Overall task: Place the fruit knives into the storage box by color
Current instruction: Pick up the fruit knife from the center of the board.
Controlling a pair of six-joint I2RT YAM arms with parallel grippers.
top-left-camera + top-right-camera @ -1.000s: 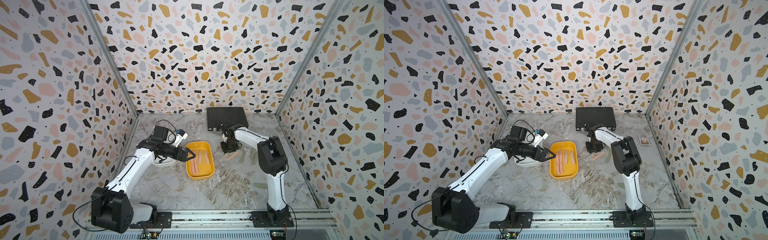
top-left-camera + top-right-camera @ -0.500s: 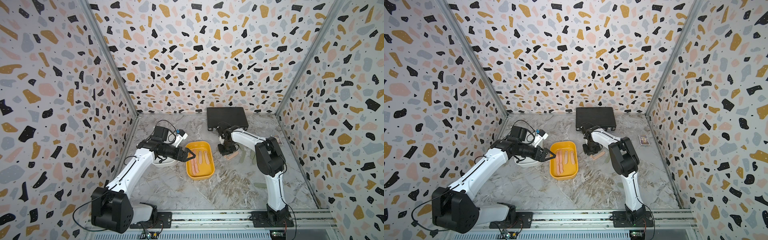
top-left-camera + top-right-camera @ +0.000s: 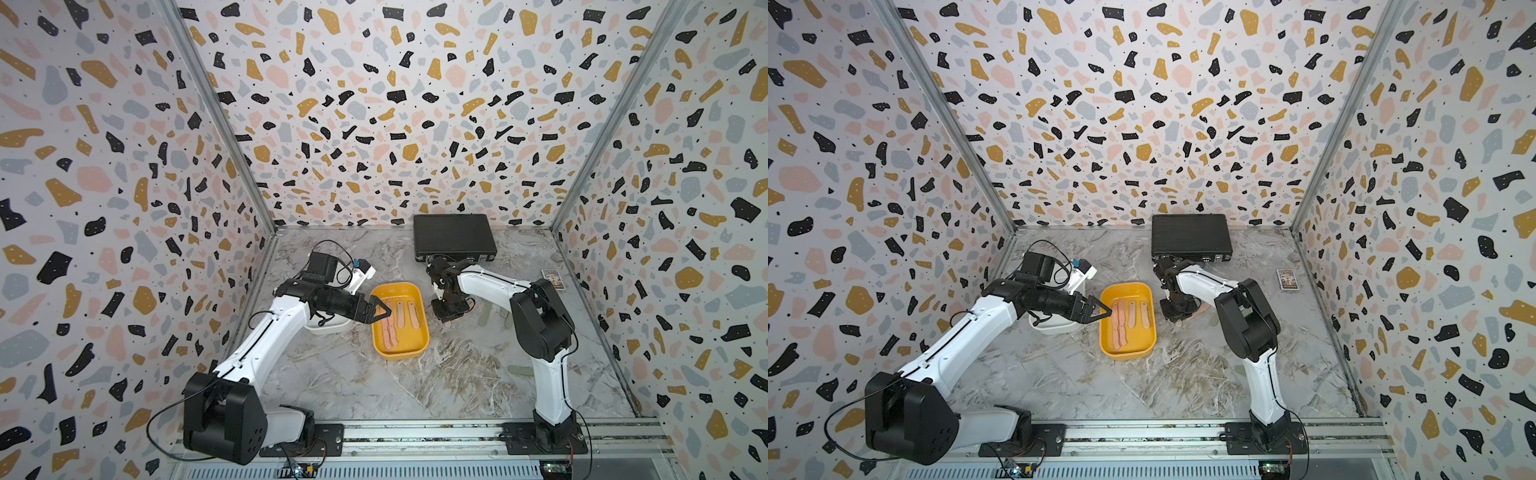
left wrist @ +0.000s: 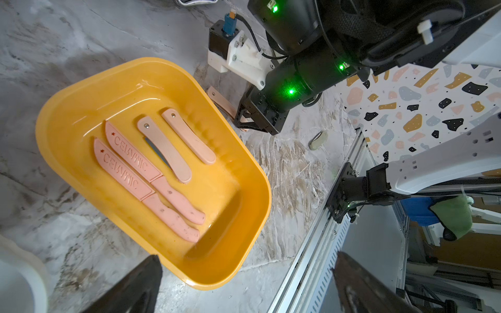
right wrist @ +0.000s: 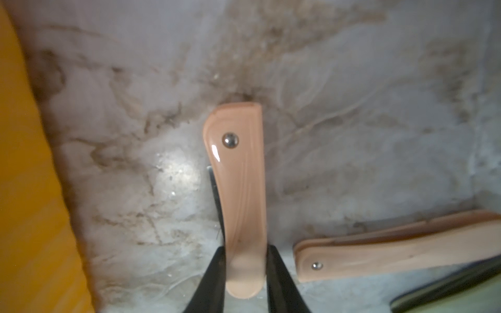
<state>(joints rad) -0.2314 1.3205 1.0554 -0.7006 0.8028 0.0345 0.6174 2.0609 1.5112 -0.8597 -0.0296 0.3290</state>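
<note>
Grip first: the right gripper (image 5: pixel 244 271) is clamped across the rounded end of a salmon-pink folded plastic fruit knife (image 5: pixel 238 176). Its rivet end points away from the fingers, just beside the mustard-yellow rounded plastic tub (image 3: pixel 401 355). I cannot tell whether that knife is clear of the marble-patterned tabletop (image 3: pixel 374 386). A second pink folded knife (image 5: pixel 393 244) lies flat on the table close by, not touching the held one.

My left gripper (image 3: pixel 380 311) hangs with its jaws spread wide and nothing between them, over the yellow tub's rim on the side toward the white plastic tub (image 3: pixel 328 330). That white tub sits under the left arm, mostly hidden, and I cannot see inside it.

Inside the yellow tub I count four pink pieces. Two long sheathed knives (image 4: pixel 146 187) embossed CERAMIC lie side by side, with two folded knives (image 4: pixel 164 149) next to them.

In a top view, sage-green knives (image 3: pixel 484 316) lie on the table to the right of the right gripper. A black flat case (image 3: pixel 455 237) lies against the back wall
</note>
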